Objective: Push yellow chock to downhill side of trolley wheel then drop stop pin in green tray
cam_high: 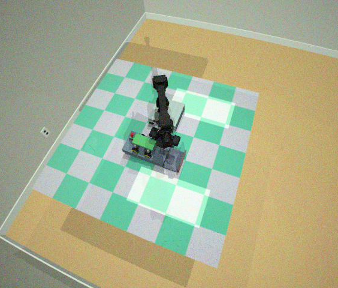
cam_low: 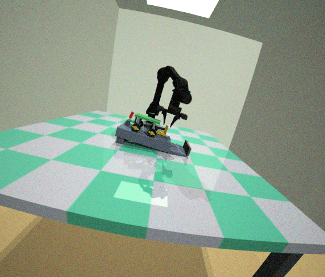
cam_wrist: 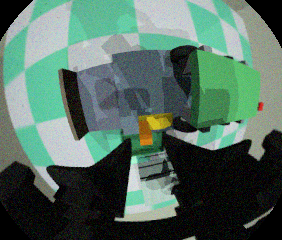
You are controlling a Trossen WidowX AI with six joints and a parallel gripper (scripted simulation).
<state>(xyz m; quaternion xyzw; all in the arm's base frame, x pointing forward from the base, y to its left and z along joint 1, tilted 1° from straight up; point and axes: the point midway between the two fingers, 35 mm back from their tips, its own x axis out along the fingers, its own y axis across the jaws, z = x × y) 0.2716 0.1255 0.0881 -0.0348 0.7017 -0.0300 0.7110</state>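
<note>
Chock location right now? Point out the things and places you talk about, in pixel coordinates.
Exterior view: the yellow chock [cam_low: 161, 133] [cam_wrist: 159, 121] is on the ramp [cam_low: 144, 139] [cam_wrist: 143, 70], just downhill of the trolley [cam_low: 147, 118] [cam_wrist: 226, 92], below the open end effector [cam_low: 167, 126] [cam_wrist: 147, 139].

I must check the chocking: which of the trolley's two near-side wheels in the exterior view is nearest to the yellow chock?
The downhill wheel; the other sits farther uphill, toward the red-headed pin.

Shut in by plain grey-green walls [cam_high: 54, 56] [cam_low: 64, 59] [cam_wrist: 276, 85], with a white skirting board [cam_high: 249, 35] along the foot and a small socket [cam_high: 45, 132] low on one side. Floored in sandy tan [cam_high: 290, 186] [cam_low: 22, 226]. Furnished with a green-and-pale checkered table [cam_high: 100, 173] [cam_low: 121, 205] [cam_wrist: 41, 100] on dark legs [cam_low: 277, 265]. Lit by a bright ceiling panel [cam_low: 183, 6], with glare on the tabletop and broad shadows below.
</note>
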